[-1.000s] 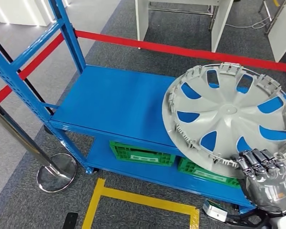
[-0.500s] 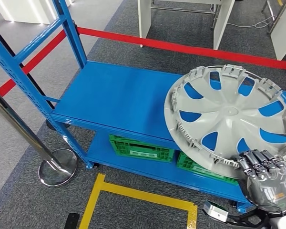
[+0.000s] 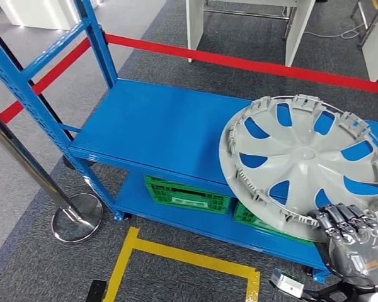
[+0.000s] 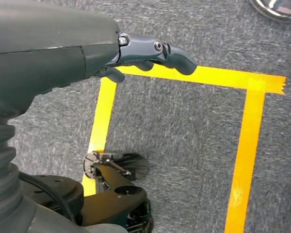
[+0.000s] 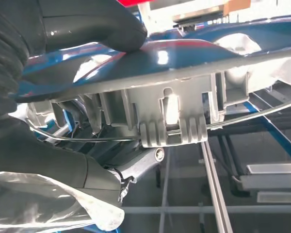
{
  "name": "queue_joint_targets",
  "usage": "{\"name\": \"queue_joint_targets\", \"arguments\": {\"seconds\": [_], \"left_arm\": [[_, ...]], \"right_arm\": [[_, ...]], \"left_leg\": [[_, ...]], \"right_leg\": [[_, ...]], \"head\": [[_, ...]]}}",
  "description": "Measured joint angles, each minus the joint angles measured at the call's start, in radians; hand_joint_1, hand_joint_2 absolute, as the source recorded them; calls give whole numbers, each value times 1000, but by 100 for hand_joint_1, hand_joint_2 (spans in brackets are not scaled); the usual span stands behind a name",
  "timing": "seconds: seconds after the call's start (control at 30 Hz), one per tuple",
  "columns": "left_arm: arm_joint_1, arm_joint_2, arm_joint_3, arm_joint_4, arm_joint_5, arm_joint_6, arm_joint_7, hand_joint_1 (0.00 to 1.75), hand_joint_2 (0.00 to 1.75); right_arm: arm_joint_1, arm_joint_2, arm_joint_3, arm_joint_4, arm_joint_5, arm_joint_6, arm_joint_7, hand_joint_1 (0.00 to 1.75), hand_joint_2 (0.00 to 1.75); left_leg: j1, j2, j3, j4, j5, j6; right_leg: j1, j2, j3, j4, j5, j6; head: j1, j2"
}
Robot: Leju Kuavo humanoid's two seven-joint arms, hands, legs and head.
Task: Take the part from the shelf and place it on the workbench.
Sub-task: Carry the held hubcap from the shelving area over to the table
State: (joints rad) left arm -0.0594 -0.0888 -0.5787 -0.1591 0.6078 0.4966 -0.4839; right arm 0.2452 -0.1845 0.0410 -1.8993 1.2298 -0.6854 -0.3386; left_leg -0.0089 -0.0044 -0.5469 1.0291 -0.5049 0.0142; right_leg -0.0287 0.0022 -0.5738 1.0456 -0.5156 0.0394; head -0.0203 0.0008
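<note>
Even, bright overhead light; soft shadows under the blue shelf (image 3: 163, 129). Glare streaked the wheel cover (image 5: 195, 58) in the right wrist view. Head view sharp; left wrist foreground blurred.

Grey carpet (image 3: 30, 182), yellow floor tape (image 3: 187, 257)

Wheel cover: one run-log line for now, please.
right hand grips wheel cover rim | cover above blue shelf | left hand holds nothing

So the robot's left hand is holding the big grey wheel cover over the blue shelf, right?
Not quite. It is the right hand that grips the grey wheel cover at its near rim, over the blue shelf, as the head view shows. The left hand hangs over the carpet, holding nothing.
</note>
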Motion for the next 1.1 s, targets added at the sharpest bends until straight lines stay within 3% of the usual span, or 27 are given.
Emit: {"name": "queue_joint_targets", "arguments": {"seconds": [0.1,0.2,0.23,0.27,0.3,0.37,0.43,0.53,0.6,0.7,0.73,0.77,0.8,0.87,0.93,1.03,1.1], "left_arm": [[0,1,-1,0,1,2,2,0,175],[0,1,-5,0,1,3,3,0,175],[0,1,-6,0,1,3,5,0,175],[1,1,-7,0,1,3,6,0,175],[1,1,-7,0,1,3,7,0,175],[1,1,-7,0,1,3,8,0,175],[0,3,-8,0,1,3,8,0,175],[0,4,-8,0,1,4,9,0,175],[0,3,-9,0,-1,3,13,0,175],[-1,0,-15,0,-4,2,21,0,175],[-1,-1,-16,0,-4,1,23,0,175],[0,-2,-17,0,-4,0,25,0,175],[0,-2,-17,0,-4,-1,27,0,175],[-1,-3,-17,0,-4,-4,30,0,175],[-1,-3,-17,0,-3,-9,33,0,175],[-1,-3,-17,0,-2,-19,39,0,175],[-1,-3,-17,0,-2,-21,43,0,175]], "right_arm": [[3,0,1,2,9,0,9,175,175],[2,0,1,2,18,0,23,175,175],[2,0,1,2,20,0,24,175,175],[3,0,1,3,21,0,25,175,175],[3,0,2,3,22,0,25,175,175],[3,0,2,3,23,0,25,175,175],[2,0,2,3,24,0,27,175,175],[2,0,2,3,24,0,31,175,175],[3,-2,3,4,24,0,33,175,175],[3,-6,4,6,23,0,36,175,175],[3,-6,4,7,23,0,37,175,175],[4,-7,4,8,22,0,37,175,175],[5,-7,5,9,21,0,38,175,175],[7,-9,6,11,20,0,39,175,175],[7,-10,6,12,17,0,43,175,175],[12,-13,7,14,8,-1,57,175,175],[16,-14,8,14,5,0,62,175,175]], "left_leg": [[3,1,-17,39,-30,-12],[7,2,-99,220,-119,-22],[8,2,-124,272,-134,-22],[8,2,-136,292,-130,-20],[7,2,-129,272,-105,-16],[4,1,-77,146,-29,0],[-3,1,-33,40,12,13],[-6,2,-23,3,14,20],[-1,2,-18,-17,25,24],[0,3,-16,-28,33,31],[-2,3,-16,-28,33,31],[-3,3,-16,-27,33,32],[-3,3,-16,-25,32,32],[-3,1,-17,-17,29,29],[-6,-1,-24,-2,27,22],[-9,-2,-35,7,31,10],[-7,-2,-41,24,8,-2]], "right_leg": [[-2,-2,-2,1,2,-18],[-1,-5,-3,0,1,-27],[0,-6,-3,0,1,-28],[1,-6,-2,0,1,-28],[3,-5,-1,0,0,-28],[5,-3,2,0,0,-28],[7,-2,0,-1,1,-25],[7,-4,-5,-8,7,-10],[8,-4,-16,7,-10,-2],[8,-3,-88,162,-91,4],[8,-3,-113,216,-110,7],[8,-3,-126,242,-110,9],[7,-3,-121,233,-93,11],[6,-4,-61,113,-28,11],[7,-3,-7,9,7,5],[9,0,-2,-6,12,-9],[6,-2,-6,-9,20,-22]], "head": [[-4,0],[-6,0],[-6,0],[-6,0],[-6,0],[-6,0],[-6,0],[-8,0],[-5,0],[-1,0],[-1,0],[-1,0],[-1,0],[-1,0],[0,0],[-2,0],[-3,0]]}}
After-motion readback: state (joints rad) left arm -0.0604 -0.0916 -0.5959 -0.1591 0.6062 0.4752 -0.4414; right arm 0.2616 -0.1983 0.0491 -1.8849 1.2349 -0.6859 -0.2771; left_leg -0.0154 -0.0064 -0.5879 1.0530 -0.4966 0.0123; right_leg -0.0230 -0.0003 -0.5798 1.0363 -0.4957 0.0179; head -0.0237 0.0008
